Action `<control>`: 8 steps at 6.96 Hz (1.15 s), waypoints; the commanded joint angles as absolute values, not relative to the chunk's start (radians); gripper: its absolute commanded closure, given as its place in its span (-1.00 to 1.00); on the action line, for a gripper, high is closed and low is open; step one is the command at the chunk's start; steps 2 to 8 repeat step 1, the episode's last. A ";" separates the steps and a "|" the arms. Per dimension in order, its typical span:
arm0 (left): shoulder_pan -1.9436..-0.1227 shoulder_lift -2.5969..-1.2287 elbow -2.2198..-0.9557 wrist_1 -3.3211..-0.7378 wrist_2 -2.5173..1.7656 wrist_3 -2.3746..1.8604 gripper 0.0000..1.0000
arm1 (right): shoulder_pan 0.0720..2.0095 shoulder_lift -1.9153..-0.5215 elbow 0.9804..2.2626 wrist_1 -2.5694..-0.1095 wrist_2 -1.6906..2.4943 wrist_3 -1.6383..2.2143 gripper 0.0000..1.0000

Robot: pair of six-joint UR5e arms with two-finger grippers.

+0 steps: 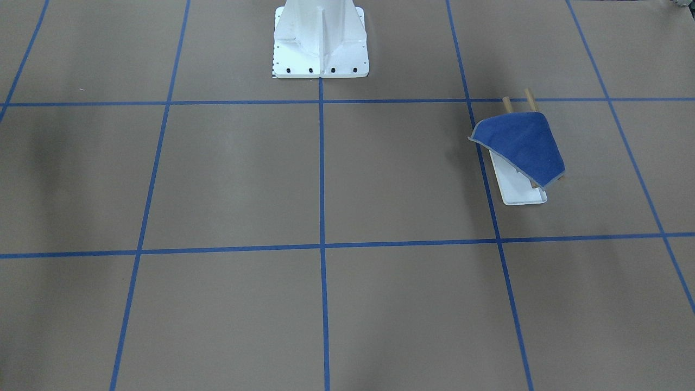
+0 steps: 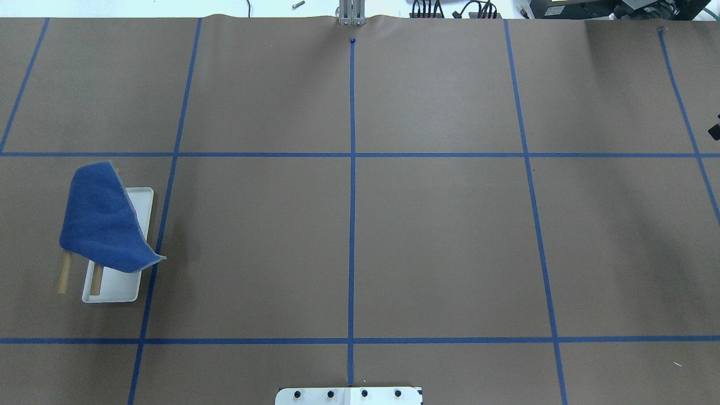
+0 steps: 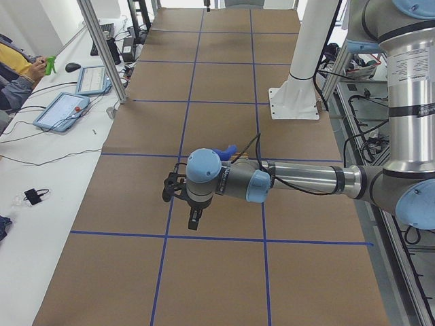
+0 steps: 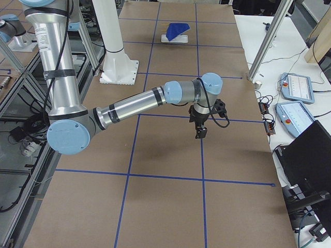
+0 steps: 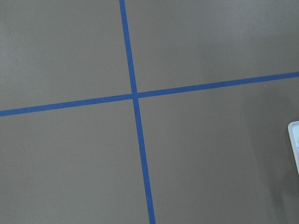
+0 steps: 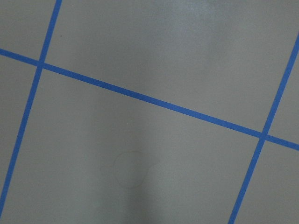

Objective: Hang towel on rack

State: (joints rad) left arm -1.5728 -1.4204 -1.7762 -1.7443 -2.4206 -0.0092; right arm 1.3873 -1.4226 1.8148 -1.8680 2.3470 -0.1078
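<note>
The royal-blue towel lies draped at a slant over the rack's two wooden rods, and one corner hangs over the white tray base. In the overhead view the towel and the rack stand at the table's left. My left gripper hangs above the table, apart from the towel behind it; I cannot tell if it is open or shut. My right gripper hangs far from the towel; I cannot tell its state either. The left wrist view shows only a tray corner.
The large white bolted pedestal stands at the robot's edge of the table. Blue tape lines grid the brown surface. A side table with tablets and cables runs along the far side, where a person sits.
</note>
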 commanded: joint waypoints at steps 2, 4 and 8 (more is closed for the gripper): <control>-1.572 -1.419 -1.775 -1.758 -2.419 -0.009 -0.97 | 1.385 -1.422 1.815 -1.868 2.347 -0.107 -1.00; -1.572 -1.419 -1.775 -1.758 -2.419 -0.009 -0.97 | 1.385 -1.422 1.815 -1.868 2.347 -0.107 -1.00; -1.572 -1.419 -1.775 -1.758 -2.419 -0.009 -0.97 | 1.385 -1.422 1.815 -1.868 2.347 -0.107 -1.00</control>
